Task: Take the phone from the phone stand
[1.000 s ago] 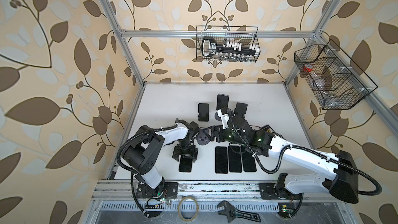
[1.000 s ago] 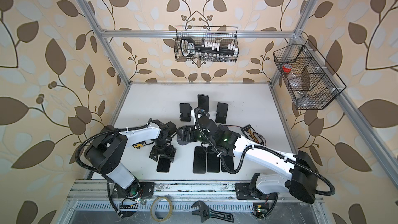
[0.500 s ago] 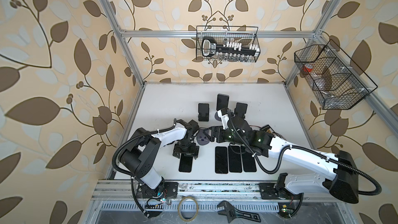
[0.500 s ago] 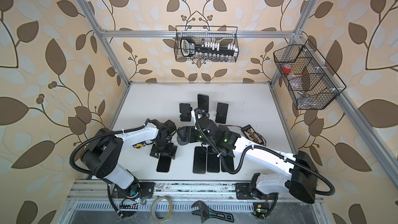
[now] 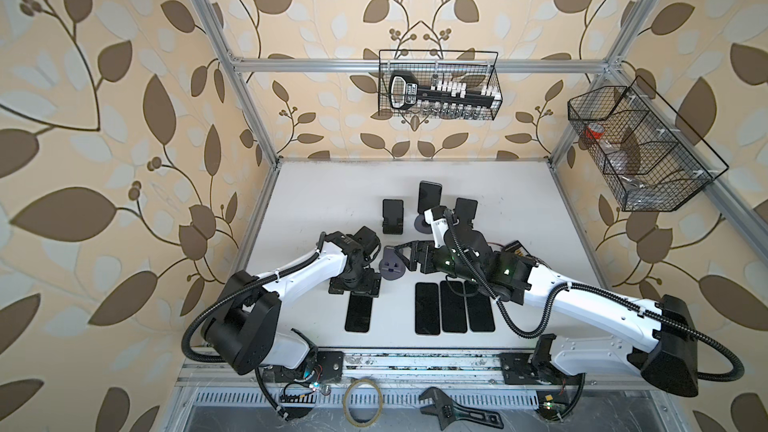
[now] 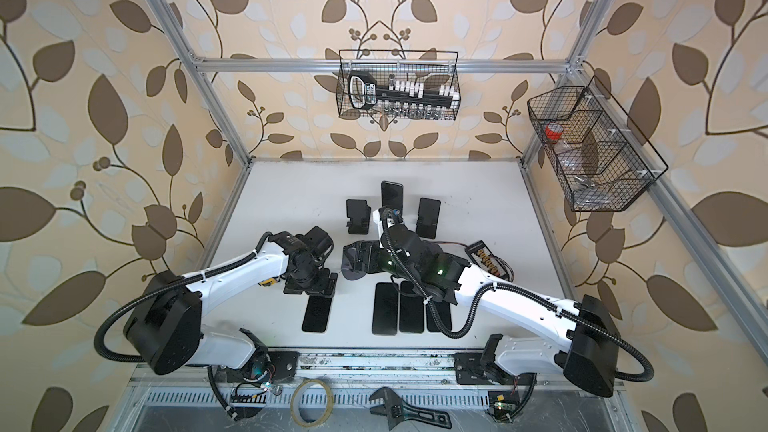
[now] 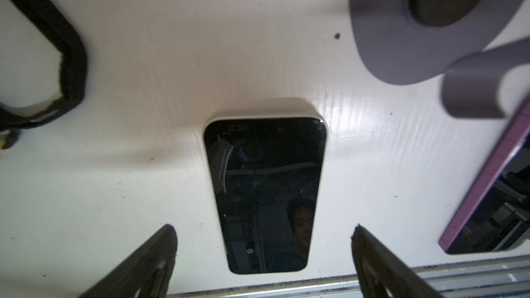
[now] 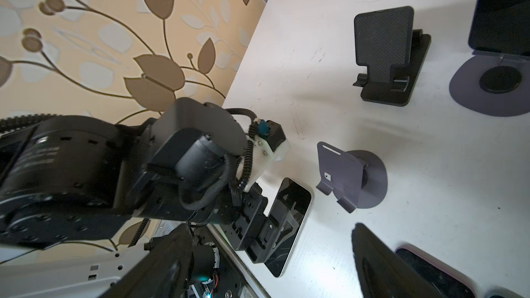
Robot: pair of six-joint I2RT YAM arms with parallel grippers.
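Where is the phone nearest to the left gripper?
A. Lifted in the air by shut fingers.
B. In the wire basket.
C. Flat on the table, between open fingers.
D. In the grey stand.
C: in the left wrist view the phone lies flat on the white table, and the left gripper has its fingers spread on either side, not touching it.

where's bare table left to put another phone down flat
Bare: the back strip of the white table behind the upright black phone, and the gap between the lone flat black phone and the row of three flat black phones. Crowded: the middle, around the empty grey round-based stand.
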